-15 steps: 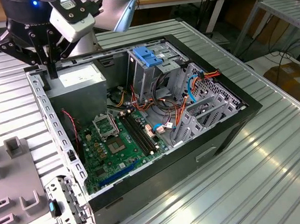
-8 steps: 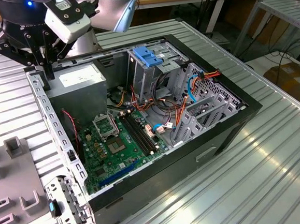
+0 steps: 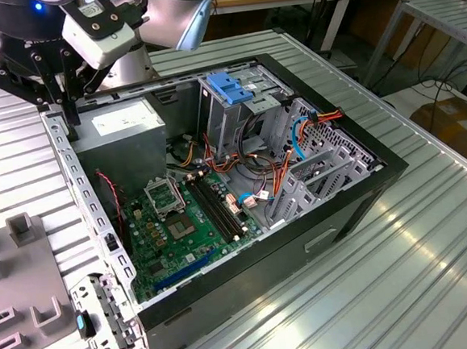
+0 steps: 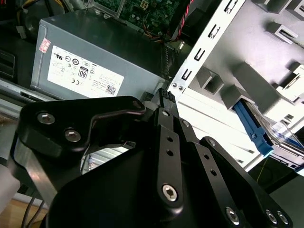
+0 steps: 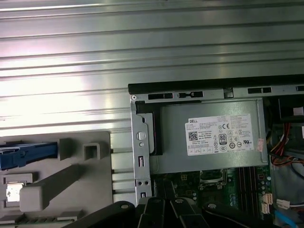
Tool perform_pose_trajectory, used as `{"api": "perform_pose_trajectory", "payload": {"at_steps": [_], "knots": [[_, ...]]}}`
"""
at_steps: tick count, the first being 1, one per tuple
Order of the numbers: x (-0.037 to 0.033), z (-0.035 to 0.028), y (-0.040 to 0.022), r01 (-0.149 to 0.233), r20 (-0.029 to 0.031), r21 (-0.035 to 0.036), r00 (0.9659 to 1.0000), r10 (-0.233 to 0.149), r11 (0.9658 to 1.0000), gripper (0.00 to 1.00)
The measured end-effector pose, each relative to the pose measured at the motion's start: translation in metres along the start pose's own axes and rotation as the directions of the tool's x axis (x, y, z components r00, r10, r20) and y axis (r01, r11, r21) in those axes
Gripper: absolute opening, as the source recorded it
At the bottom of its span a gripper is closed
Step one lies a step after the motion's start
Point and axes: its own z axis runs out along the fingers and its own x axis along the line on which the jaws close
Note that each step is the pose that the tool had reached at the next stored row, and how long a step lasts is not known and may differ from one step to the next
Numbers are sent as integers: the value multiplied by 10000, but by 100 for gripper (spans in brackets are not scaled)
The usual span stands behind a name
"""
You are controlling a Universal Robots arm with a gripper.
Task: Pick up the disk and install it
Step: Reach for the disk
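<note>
The disk [image 4: 253,126] stands in a grey holder [image 4: 247,80] beside the open computer case, showing a bright blue rail and a bit of its grey body. Its blue rail [image 5: 26,155] also shows in the first wrist view. My gripper [image 3: 69,115] hangs over the case's far corner at the exterior view's left, above the metal rim next to the power-supply box [image 3: 120,123]. The black fingers [image 4: 166,102] are shut together with nothing between them. The gripper [image 5: 161,206] is well apart from the disk.
The open case [image 3: 242,182] lies on a ribbed metal table [image 3: 403,274], with a green motherboard [image 3: 184,219], cables and a drive cage topped by a blue latch piece [image 3: 230,86]. The grey holder [image 3: 15,272] sits at the exterior view's left of the case.
</note>
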Motion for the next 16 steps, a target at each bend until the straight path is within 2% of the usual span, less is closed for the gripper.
{"api": "perform_pose_trajectory", "payload": {"at_steps": [16], "knots": [[164,1,-13,0,0,0,10000,0,10000,11]]}}
